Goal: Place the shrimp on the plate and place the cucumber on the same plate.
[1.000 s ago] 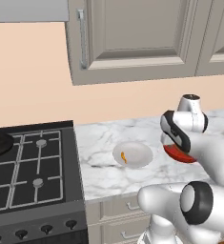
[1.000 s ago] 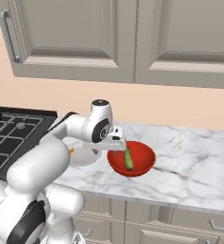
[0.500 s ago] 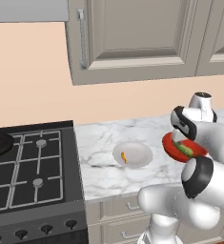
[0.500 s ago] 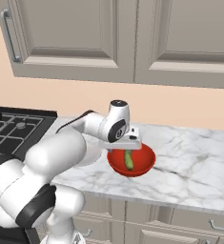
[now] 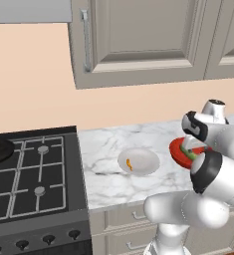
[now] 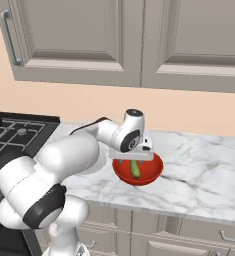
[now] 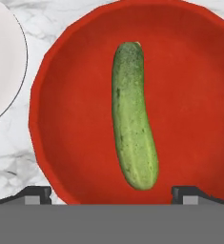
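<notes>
The gripper (image 7: 111, 193) hangs right above the red bowl (image 6: 138, 170), jaws spread wide with nothing between them. The cucumber (image 7: 133, 116) lies inside that bowl, around the middle of the counter's (image 6: 199, 177) depth. The shrimp (image 5: 129, 164) sits on the plate (image 5: 139, 161), just beside the bowl, toward the stove (image 5: 29, 178)

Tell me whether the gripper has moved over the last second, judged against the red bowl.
Yes. In the right base view the gripper has swung right from the red bowl's left rim to above its middle, over the cucumber.
</notes>
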Controlling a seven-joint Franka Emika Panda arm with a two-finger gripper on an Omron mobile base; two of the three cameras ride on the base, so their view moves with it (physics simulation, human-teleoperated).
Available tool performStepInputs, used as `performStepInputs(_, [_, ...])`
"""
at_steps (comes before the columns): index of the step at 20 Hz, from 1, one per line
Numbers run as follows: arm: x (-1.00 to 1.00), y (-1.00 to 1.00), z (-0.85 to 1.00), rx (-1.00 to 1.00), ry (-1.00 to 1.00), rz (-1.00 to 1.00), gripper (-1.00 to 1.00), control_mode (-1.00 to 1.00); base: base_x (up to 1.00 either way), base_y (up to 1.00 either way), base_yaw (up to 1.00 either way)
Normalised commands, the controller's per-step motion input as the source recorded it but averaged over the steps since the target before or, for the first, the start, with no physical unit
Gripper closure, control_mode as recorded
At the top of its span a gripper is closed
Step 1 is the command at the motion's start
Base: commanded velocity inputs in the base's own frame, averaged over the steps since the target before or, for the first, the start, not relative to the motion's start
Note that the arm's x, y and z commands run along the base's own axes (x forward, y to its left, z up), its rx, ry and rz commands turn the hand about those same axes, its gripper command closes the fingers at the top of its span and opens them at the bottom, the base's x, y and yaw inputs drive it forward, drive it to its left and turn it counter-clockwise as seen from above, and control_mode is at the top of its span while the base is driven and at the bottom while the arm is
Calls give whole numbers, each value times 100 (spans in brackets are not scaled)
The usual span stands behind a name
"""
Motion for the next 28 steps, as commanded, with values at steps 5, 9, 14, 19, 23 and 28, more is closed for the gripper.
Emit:
performStepInputs(5, [5, 0, -35, 0, 0, 0, -100, -100, 0, 0, 0])
performStepInputs(9, [12, -1, -31, 0, 0, 0, -100, -100, 0, 0, 0])
performStepInputs(14, [8, -7, -15, 0, -1, 0, -100, -100, 0, 0, 0])
performStepInputs(19, [5, -6, -12, 0, -3, 0, -100, -100, 0, 0, 0])
performStepInputs(23, [1, -1, -17, 0, -1, 0, -100, -100, 0, 0, 0])
performStepInputs(28, [1, 0, -7, 0, 0, 0, -100, -100, 0, 0, 0])
